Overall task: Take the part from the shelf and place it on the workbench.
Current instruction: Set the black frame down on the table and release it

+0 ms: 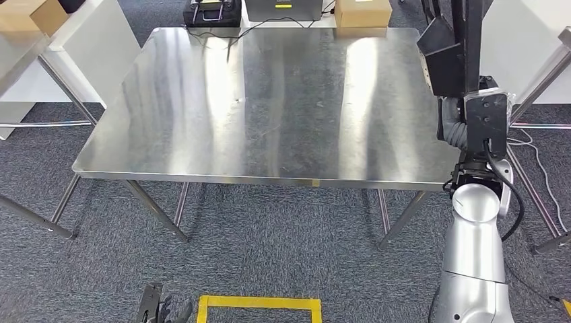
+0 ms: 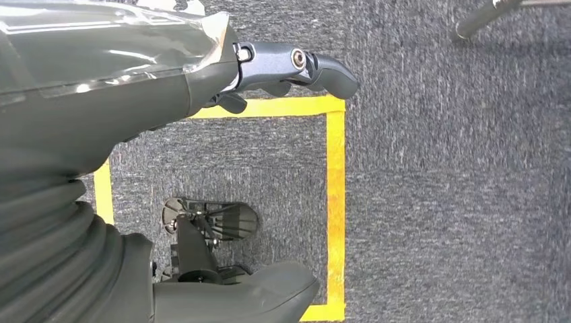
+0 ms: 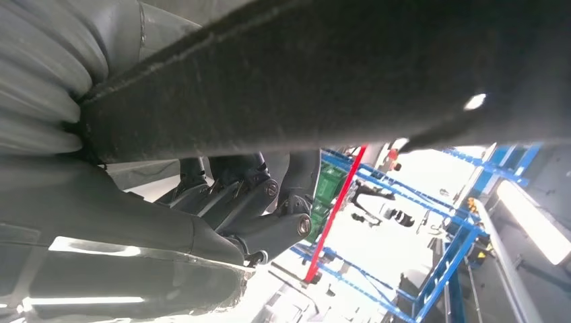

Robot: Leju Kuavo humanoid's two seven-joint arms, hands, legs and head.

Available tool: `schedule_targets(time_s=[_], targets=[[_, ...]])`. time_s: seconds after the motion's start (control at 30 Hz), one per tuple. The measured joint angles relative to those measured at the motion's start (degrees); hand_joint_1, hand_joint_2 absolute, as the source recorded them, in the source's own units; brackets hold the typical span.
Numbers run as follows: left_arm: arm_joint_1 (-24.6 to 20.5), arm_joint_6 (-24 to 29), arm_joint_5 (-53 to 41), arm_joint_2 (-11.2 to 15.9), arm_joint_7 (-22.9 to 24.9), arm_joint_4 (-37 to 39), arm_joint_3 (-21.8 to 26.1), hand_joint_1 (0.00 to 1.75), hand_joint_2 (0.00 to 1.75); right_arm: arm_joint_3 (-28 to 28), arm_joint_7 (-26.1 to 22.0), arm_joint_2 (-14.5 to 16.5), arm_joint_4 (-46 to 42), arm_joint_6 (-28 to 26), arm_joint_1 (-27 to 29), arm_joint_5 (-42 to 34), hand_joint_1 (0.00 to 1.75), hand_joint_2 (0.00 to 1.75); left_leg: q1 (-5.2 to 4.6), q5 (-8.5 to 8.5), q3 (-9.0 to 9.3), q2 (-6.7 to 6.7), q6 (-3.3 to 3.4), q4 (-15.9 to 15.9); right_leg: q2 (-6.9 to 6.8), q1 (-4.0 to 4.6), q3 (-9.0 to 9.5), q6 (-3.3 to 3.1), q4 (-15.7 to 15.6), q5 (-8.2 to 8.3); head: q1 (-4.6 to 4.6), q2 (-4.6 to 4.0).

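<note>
1. I hold the part (image 1: 448, 57), a black piece, in my right hand (image 1: 471, 121), raised at the workbench's (image 1: 283, 108) right edge; the fingers (image 3: 256, 195) wrap around it.
2. My left hand (image 2: 296, 67) hangs over the carpet by the yellow tape (image 2: 334, 202), fingers loosely apart and holding nothing.
3. I judge the part could land half off the edge and tip if released here.
4. The part's upper end is cut off, and its shape is hard to read.

Grey carpet (image 1: 269, 235), yellow floor tape (image 1: 259, 304), perhaps.
</note>
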Motion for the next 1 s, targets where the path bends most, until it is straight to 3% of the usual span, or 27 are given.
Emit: schedule_targets(time_s=[0.33,0.43,0.5,0.57,0.63,0.67,0.73,0.77,0.8,0.83,0.9,0.97,1.0], targets=[[0.0,0.5,-2.3,0.5,0.2,0.0,-0.5,0.00,1.75,0.0,-0.5,0.0,0.7,-0.4,-0.1,-0.7,1.75,1.75,-0.22,-0.38,0.14,0.37,0.19,-0.5,0.27,-0.19,0.13,0.03,0.0,0.18,0.00,-0.01],[0.0,0.5,-2.8,0.6,0.6,0.0,-0.8,0.00,1.75,0.0,-0.6,-0.1,0.6,-0.6,-0.1,-0.8,1.75,1.75,-0.26,-0.49,1.57,0.40,0.87,-2.3,0.14,0.18,0.14,0.87,1.0,0.94,0.04,0.00],[-0.1,0.4,-2.9,0.6,0.9,0.0,-0.8,0.00,1.75,0.0,-0.7,-0.2,0.7,-0.7,-0.3,-0.9,1.75,1.75,0.09,-0.44,2.96,0.52,1.09,-3.1,-0.02,0.25,-1.28,0.96,3.9,-0.67,0.14,0.00],[-0.1,0.3,-2.8,0.6,1.1,0.0,-0.8,0.00,1.75,0.0,-0.7,-0.3,0.7,-0.7,-0.3,-1.0,1.75,1.75,0.34,-0.47,3.22,0.68,1.03,-3.1,-0.06,0.22,-4.63,0.85,10.5,-3.48,0.19,-0.01],[0.1,0.1,-2.8,0.5,1.3,0.0,-0.8,0.00,1.75,0.0,-0.7,-0.5,0.8,-0.8,0.1,-1.1,1.75,1.75,0.56,-0.75,3.46,0.68,0.63,-3.0,-0.08,-0.08,-7.42,1.38,14.7,-4.70,0.17,-0.01],[0.2,0.0,-2.8,0.4,1.3,0.0,-0.8,0.00,1.75,0.0,-0.7,-0.6,0.8,-0.8,0.2,-1.1,1.75,1.75,0.77,-1.01,3.67,0.64,0.27,-2.9,-0.09,-0.36,-7.41,2.12,13.9,-3.93,0.19,-0.01],[0.2,0.0,-2.8,0.3,1.3,0.0,-0.8,0.00,1.75,0.0,-0.7,-0.6,0.8,-0.8,0.4,-1.1,1.75,1.75,1.33,-1.95,4.18,0.50,-0.82,-2.2,-0.05,-1.09,-4.66,3.90,6.9,-0.43,0.18,-0.01],[0.2,0.0,-2.8,0.4,1.4,0.0,-0.8,0.00,1.75,0.0,-0.7,-0.7,0.9,-0.8,0.4,-1.1,1.75,1.75,1.55,-2.53,4.30,0.42,-1.45,-1.7,0.12,-1.22,-3.30,4.25,3.5,0.45,0.30,-0.01],[0.2,-0.1,-2.8,0.4,1.4,0.0,-0.8,0.00,1.75,0.0,-0.7,-0.7,1.0,-0.8,0.4,-1.2,1.75,1.75,1.61,-3.11,4.19,0.35,-2.05,-1.2,0.19,-1.12,-2.17,3.82,1.2,0.78,0.39,-0.01],[0.2,-0.1,-2.7,0.5,1.4,0.0,-0.8,0.00,1.75,0.0,-0.7,-0.7,1.0,-0.8,0.5,-1.2,1.75,1.75,1.58,-3.64,4.05,0.33,-2.50,-0.8,0.28,-1.04,-1.73,2.90,0.4,0.52,0.32,-0.01],[0.2,-0.3,-2.5,0.5,1.4,0.0,-0.8,0.00,1.75,0.0,-0.7,-0.7,1.1,-0.8,0.7,-1.4,1.75,1.75,1.56,-4.23,3.97,0.34,-2.96,-0.4,0.19,-0.90,-1.30,0.56,0.6,-0.05,0.00,-0.01],[0.2,-0.4,-2.3,0.5,1.4,0.0,-0.8,0.00,1.75,-0.1,-0.7,-0.6,1.1,-0.9,0.7,-1.4,1.75,1.75,1.66,-4.01,2.99,1.30,-3.26,1.8,0.15,-1.02,-0.47,-0.63,0.5,-0.43,-0.27,-0.01],[0.1,-0.4,-2.3,0.6,1.4,0.0,-0.8,0.00,1.75,-0.1,-0.7,-0.5,1.1,-0.9,0.6,-1.5,1.75,1.75,1.68,-3.93,1.33,2.01,-3.43,4.5,0.14,-0.98,0.12,-1.05,0.5,-0.74,-0.30,-0.01]])
